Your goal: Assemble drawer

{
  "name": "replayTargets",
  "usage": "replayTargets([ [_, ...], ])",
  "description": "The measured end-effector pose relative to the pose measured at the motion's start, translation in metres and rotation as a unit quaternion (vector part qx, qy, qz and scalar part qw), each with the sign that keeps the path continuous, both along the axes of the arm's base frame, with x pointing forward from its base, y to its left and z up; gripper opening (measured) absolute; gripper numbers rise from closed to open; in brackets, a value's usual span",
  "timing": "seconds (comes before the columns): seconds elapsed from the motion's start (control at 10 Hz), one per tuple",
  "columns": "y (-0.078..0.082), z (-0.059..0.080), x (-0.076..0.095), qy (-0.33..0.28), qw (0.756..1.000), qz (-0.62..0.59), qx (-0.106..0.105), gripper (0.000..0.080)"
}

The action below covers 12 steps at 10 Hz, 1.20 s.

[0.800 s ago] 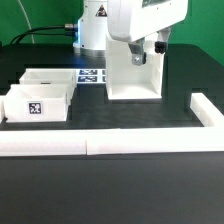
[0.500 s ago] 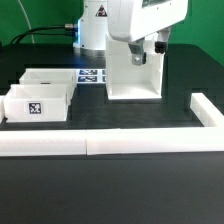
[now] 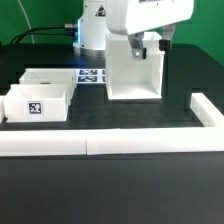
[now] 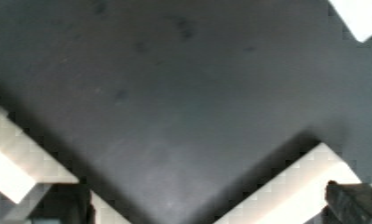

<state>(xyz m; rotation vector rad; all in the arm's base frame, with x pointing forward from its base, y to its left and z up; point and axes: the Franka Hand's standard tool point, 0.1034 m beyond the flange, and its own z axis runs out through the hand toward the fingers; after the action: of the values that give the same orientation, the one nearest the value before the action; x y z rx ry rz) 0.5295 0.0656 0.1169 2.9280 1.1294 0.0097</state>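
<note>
Housing (image 3: 134, 72) of the drawer stood upright toward the far edge of the worktop (image 3: 120, 185), open side facing the near edge. Trays (image 3: 38, 103) sat by the edge on the exterior view's left. Gripper (image 3: 151, 46) was at the housing's top, and it wasn't clamping. Probably best to keep the housing square and untilted before feeding a tray in.

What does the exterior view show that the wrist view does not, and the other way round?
Only the exterior view: the arm, two trays and the marker board. Only the wrist view: the bare table right below the hand, seen close. Both: the black table and white edges, apparently mostly of the border wall.
</note>
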Motion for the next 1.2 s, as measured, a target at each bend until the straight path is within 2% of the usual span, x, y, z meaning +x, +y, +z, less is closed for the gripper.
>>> replayTargets([
  [0.2, 0.015, 0.007, -0.021, 0.010, 0.996, -0.084, -0.006, 0.0649],
  [0.7, 0.016, 0.007, -0.022, 0.009, 0.996, -0.085, -0.005, 0.0649],
  [0.8, 0.020, 0.010, -0.031, 0.006, 0.988, -0.152, -0.007, 0.0649],
  [0.9, 0.028, 0.012, -0.048, 0.008, 0.980, -0.201, -0.010, 0.0649],
  [1.0, 0.036, 0.013, -0.059, 0.012, 0.975, -0.220, -0.013, 0.0649],
  [1.2, 0.038, 0.014, -0.076, 0.019, 0.970, -0.242, -0.013, 0.0649],
])
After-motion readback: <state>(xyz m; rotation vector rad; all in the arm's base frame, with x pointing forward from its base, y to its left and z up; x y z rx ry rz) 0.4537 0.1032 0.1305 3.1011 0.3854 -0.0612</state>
